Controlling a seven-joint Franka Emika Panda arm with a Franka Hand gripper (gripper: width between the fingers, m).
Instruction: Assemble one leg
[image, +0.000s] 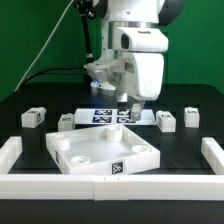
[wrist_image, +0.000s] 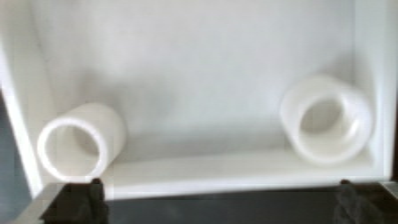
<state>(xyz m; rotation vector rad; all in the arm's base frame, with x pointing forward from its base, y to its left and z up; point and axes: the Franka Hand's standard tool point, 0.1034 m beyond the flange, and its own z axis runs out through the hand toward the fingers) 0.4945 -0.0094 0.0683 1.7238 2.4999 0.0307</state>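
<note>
Four small white legs with tags stand on the black table: two at the exterior view's left (image: 35, 117) (image: 67, 120) and two at its right (image: 166, 121) (image: 191, 116). The large white square part (image: 100, 150) lies in front, sockets up. My gripper (image: 128, 106) hangs above its far edge, apart from every leg. In the wrist view my gripper (wrist_image: 219, 205) is open and empty, with dark fingertips (wrist_image: 75, 200) at the frame's edge. It looks down into the square part (wrist_image: 196, 90), which has four round corner sockets (wrist_image: 80, 145) (wrist_image: 334, 120). No leg shows in the wrist view.
The marker board (image: 105, 115) lies flat behind the square part, under the arm. Long white border bars run along the exterior view's left (image: 10, 155), right (image: 212, 152) and front (image: 110, 186). A green wall and black cables are behind.
</note>
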